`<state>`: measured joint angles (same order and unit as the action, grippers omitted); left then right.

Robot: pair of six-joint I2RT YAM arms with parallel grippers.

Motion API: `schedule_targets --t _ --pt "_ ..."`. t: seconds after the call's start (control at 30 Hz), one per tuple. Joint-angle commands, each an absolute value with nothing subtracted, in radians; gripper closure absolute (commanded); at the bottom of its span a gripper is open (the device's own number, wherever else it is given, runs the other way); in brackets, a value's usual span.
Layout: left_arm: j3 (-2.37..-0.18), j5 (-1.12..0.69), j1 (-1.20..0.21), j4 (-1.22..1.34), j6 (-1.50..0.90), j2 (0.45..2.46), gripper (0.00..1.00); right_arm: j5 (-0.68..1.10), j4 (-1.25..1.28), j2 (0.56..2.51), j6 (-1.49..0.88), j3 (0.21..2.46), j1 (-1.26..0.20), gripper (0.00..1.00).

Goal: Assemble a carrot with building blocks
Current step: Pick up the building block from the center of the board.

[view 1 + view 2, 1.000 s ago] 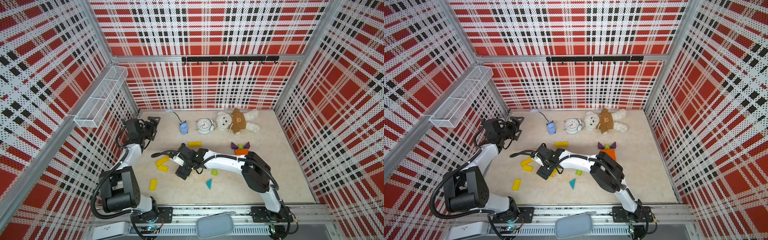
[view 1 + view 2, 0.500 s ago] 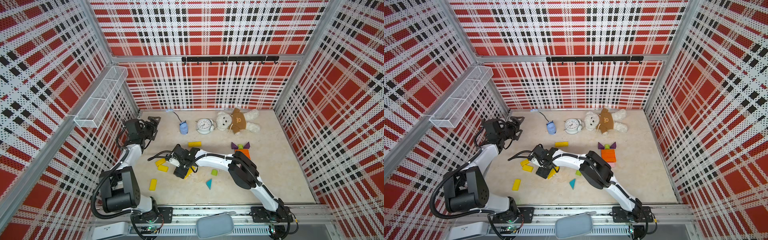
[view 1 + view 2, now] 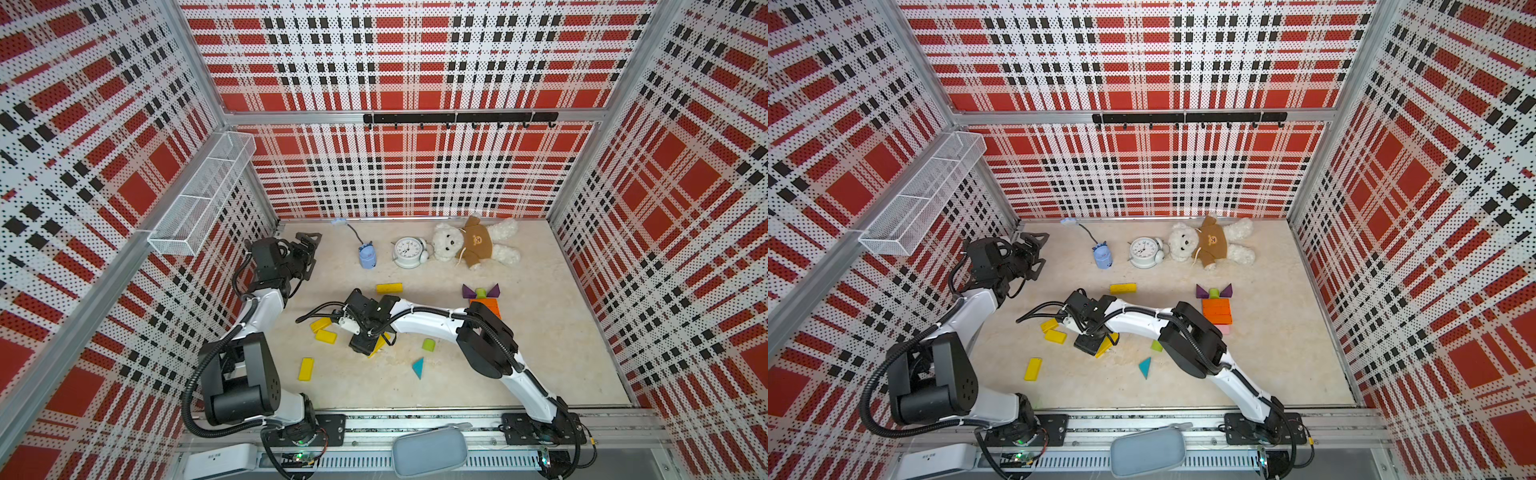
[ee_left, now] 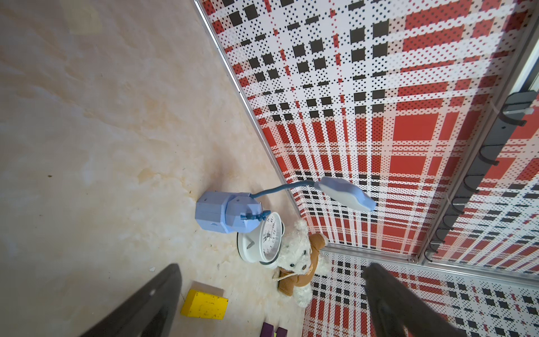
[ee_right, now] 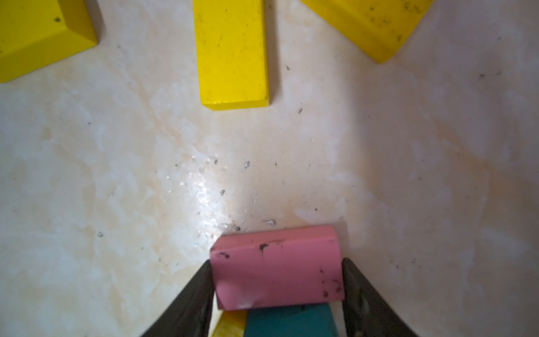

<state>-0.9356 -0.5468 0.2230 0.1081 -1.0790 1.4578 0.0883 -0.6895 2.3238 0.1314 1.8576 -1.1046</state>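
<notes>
Pinching the pink bar (image 5: 277,262) between the jaws of the right gripper (image 3: 363,344), both fingers (image 5: 186,300) looking flush against its sides, low over the table (image 3: 540,353) mid-floor. Failing to tell whether lifted off. Seeing a teal piece (image 5: 288,321) and a yellow sliver (image 5: 230,325) under the bar in the right wrist view, so possibly picking off a small heap. Gripping across the bar's length, with the long axis seeming to run from finger to finger, near edge in view. Facing three loose yellow bars (image 5: 232,52) just ahead of the jaws. Locating the half-built carrot (image 3: 1217,316) off to the robot's right of the gripper, a bit farther back, well apart: orange bars (image 3: 1216,306) lying flat, purple triangles (image 3: 1202,291) and green stub (image 3: 1214,293) at the far end, pink piece (image 3: 1223,329) at the near end, long axis running back-to-front. Judging the next move as a carry rightward plus a turn to lay the bar crosswise at the near end. Showing the left gripper (image 3: 307,253) wide open, empty, by the left wall (image 3: 199,291), far from every block. Rating the right arm as nearer by far.
</notes>
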Motion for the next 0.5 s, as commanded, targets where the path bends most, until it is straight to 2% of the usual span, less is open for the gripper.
schedule_targets --t 0.0,0.47 --pt "-0.923 -0.563 0.220 0.144 -1.100 1.459 0.01 0.052 -0.652 2.313 0.132 1.834 -1.106 0.40" --pt "-0.925 -0.566 0.196 0.150 -1.096 1.449 0.01 -0.024 -0.498 2.146 0.045 1.700 -1.106 0.41"
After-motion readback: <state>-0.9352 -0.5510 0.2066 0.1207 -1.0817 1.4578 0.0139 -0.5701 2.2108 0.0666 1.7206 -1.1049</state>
